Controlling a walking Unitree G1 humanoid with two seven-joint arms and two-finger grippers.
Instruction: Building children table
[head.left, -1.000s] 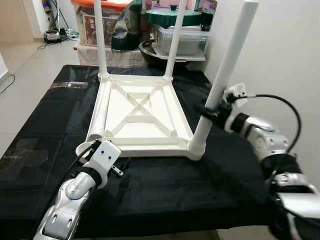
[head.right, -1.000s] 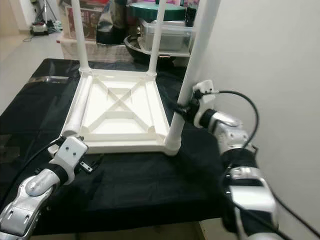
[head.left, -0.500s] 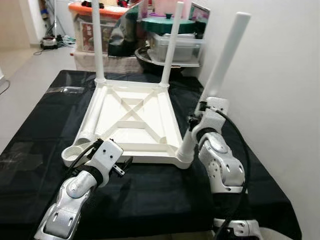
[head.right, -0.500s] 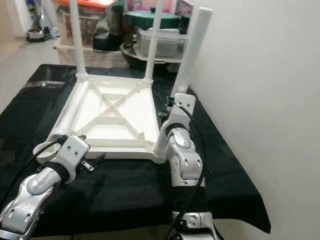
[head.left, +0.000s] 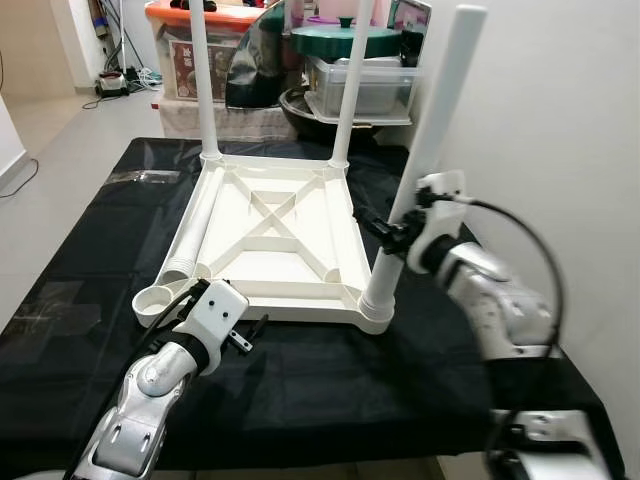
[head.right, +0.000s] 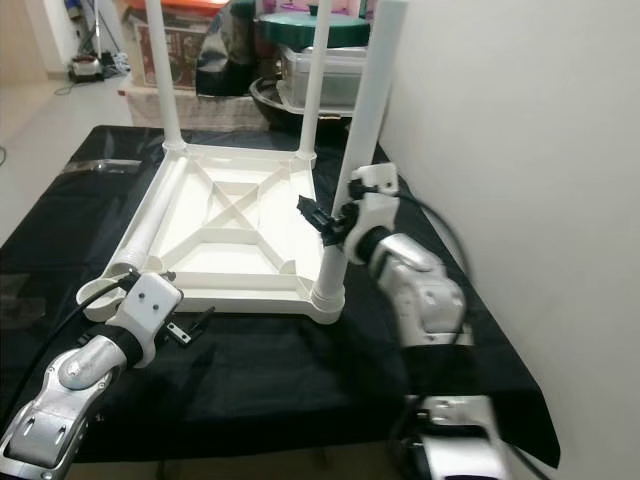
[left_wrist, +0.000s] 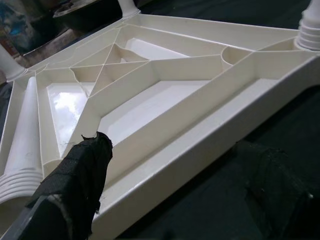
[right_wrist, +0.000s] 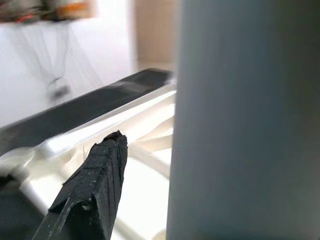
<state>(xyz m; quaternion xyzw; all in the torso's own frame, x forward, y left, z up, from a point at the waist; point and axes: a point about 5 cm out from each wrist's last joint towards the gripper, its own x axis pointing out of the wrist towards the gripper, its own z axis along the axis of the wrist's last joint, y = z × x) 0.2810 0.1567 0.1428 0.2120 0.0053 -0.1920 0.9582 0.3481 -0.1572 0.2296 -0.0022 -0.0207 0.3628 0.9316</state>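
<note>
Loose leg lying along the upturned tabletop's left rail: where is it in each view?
Left eye view: loose leg left of centre, lying inside the tabletop.
Right eye view: same spot, left of centre.
Left wrist view: beside the ribs, ribbed end nearest the camera.
Right wrist view: too blurred to tell.
Shared landmark: X-shaped ribs.
</note>
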